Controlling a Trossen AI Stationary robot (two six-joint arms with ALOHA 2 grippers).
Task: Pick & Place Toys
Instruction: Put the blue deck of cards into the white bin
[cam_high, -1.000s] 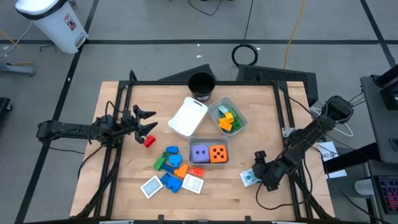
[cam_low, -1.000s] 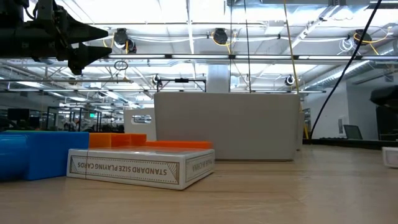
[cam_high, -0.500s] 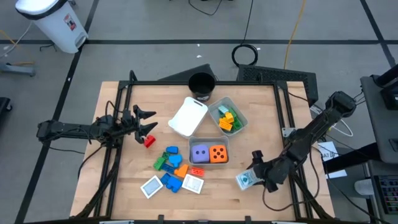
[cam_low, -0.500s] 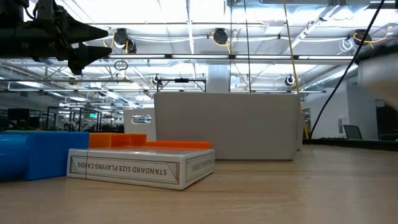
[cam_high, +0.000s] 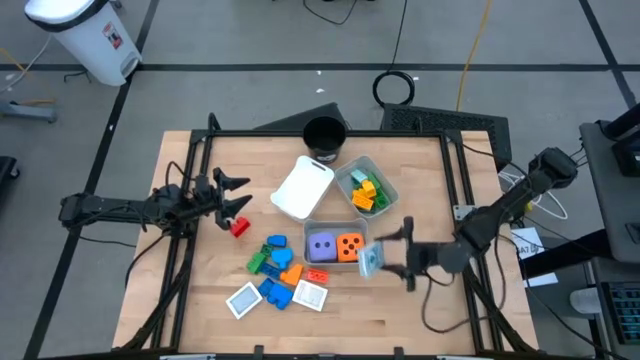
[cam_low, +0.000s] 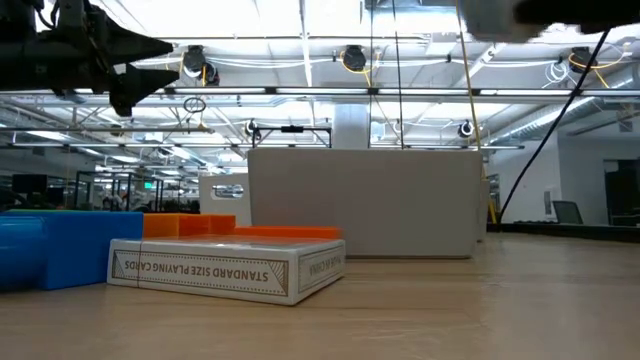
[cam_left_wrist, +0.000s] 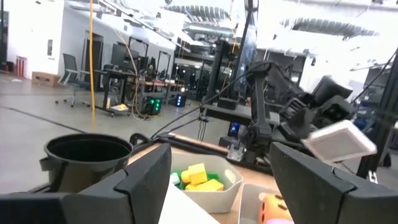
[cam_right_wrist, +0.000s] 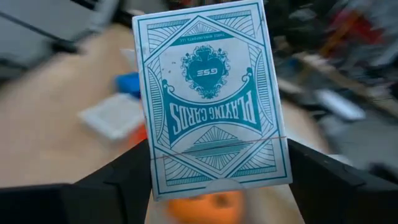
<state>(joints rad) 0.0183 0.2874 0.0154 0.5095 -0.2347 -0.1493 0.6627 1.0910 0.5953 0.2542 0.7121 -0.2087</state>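
My right gripper (cam_high: 388, 258) is shut on a teal-and-white playing-card box (cam_high: 368, 260), held in the air just right of the tray (cam_high: 337, 232) with the purple and orange dice. The box's printed face (cam_right_wrist: 211, 93) fills the right wrist view. Loose coloured blocks (cam_high: 274, 261), two white card-box tiles (cam_high: 243, 299) and a red block (cam_high: 240, 227) lie on the wood. My left gripper (cam_high: 238, 194) hovers open at the table's left side, holding nothing. My right gripper pinches the card box by its two long side edges (cam_right_wrist: 153, 167), near one short end, between its two fingers (cam_right_wrist: 118, 183). The fingers run about level, pointing toward the table's left. The box sticks out beyond them, lifted clear of the table.
A tray (cam_high: 366, 188) of yellow, green and orange blocks, a white tray (cam_high: 302, 187) and a black cup (cam_high: 324, 135) stand at the back centre. In the low view another card box (cam_low: 225, 266) lies before blue (cam_low: 50, 250) and orange (cam_low: 240, 231) blocks.
My right gripper has risen from the table's near right part and swung left toward the dice tray. It has tipped from pointing down to about level and rolled. The card box has gone with it, lifted clear of the table.
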